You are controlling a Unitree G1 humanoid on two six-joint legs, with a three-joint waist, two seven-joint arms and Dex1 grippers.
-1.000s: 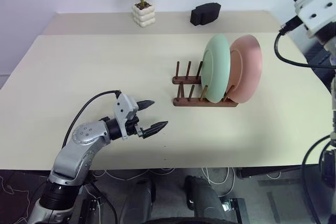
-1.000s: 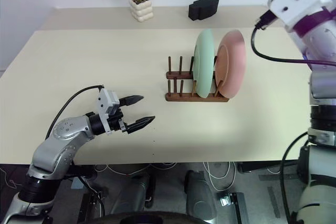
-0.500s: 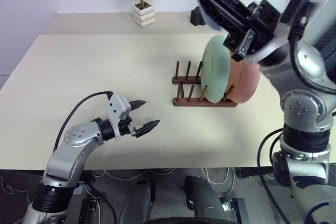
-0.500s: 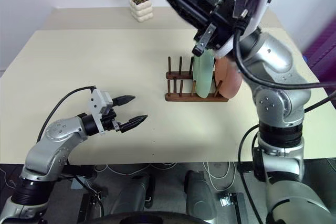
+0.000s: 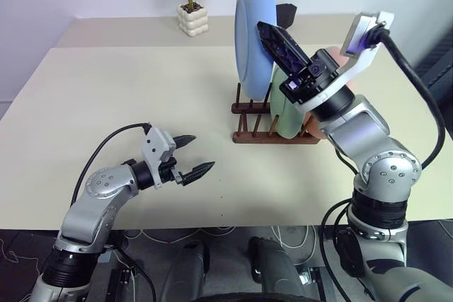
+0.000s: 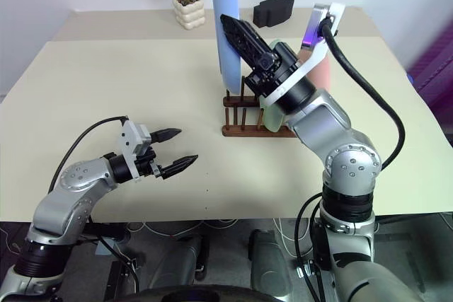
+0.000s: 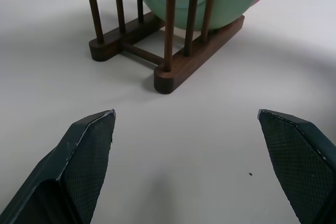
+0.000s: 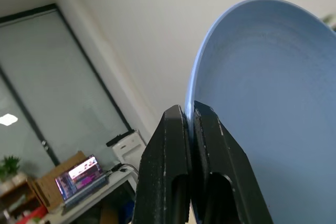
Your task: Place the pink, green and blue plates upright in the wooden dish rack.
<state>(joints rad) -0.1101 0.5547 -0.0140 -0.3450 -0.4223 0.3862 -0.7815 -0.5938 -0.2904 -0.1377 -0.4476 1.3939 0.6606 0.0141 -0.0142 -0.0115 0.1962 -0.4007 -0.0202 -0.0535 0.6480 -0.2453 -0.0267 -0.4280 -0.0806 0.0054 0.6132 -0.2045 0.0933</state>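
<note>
While upright, blue plate [image 5: 253,30] — nipped in right pincer [image 5: 272,36]

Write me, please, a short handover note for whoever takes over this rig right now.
Right gripper: shut on the rim of the blue plate, holding it upright in the air above the wooden dish rack.
Left gripper: open, empty, hovering over the table to the left of the rack.
Done: green plate and pink plate stand upright in the rack, at its right end.
Left: lower the blue plate into the free pegs at the rack's left end, then release.
</note>
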